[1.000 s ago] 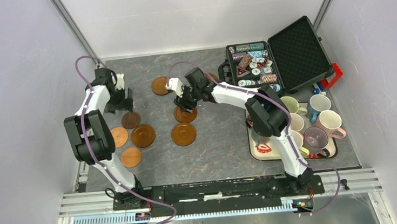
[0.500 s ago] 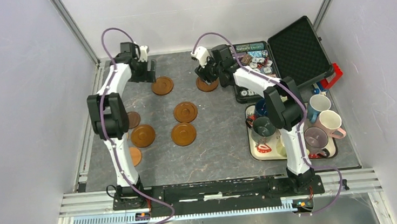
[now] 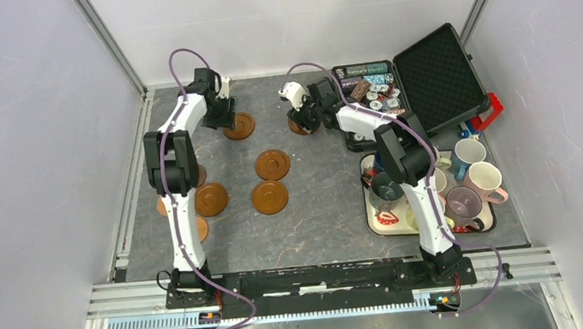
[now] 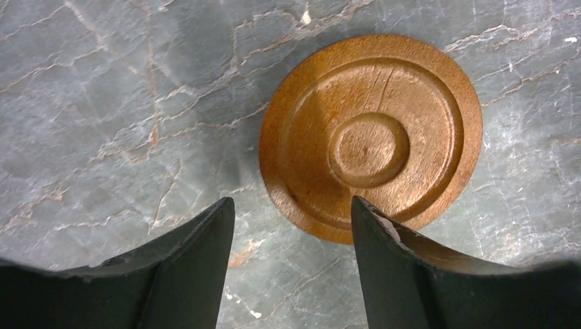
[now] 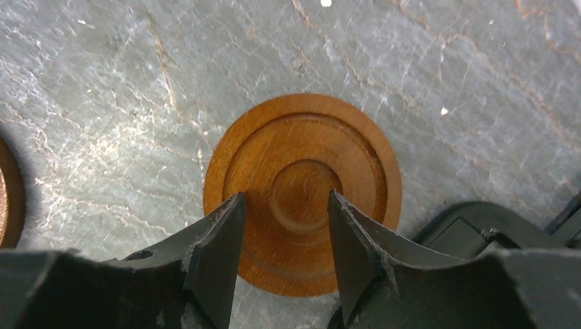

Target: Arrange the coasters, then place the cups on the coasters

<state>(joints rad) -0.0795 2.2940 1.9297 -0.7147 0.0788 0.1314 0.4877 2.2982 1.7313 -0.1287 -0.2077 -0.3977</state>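
Several round wooden coasters lie on the grey table. My left gripper (image 3: pixel 226 113) is open just left of the back-left coaster (image 3: pixel 240 126). In the left wrist view that coaster (image 4: pixel 370 137) lies ahead and to the right, its near edge under my right fingertip (image 4: pixel 384 240), with bare table between the jaws. My right gripper (image 3: pixel 301 117) is open over the back coaster (image 3: pixel 298 127); its jaws straddle the raised centre of this coaster (image 5: pixel 301 171). More coasters (image 3: pixel 272 164) (image 3: pixel 270 197) (image 3: pixel 211 198) sit mid-table. The cups (image 3: pixel 469 153) (image 3: pixel 484 179) stand together at the right.
An open black case (image 3: pixel 436 76) of poker chips (image 3: pixel 374 97) lies at the back right, close to my right gripper. A white tray (image 3: pixel 386 221) under some cups sits at the right. More coasters are partly hidden behind my left arm (image 3: pixel 171 167).
Both arms swung to the back of the table. The left gripper came down beside the back-left coaster and its jaws narrowed. The right settled over the back coaster.
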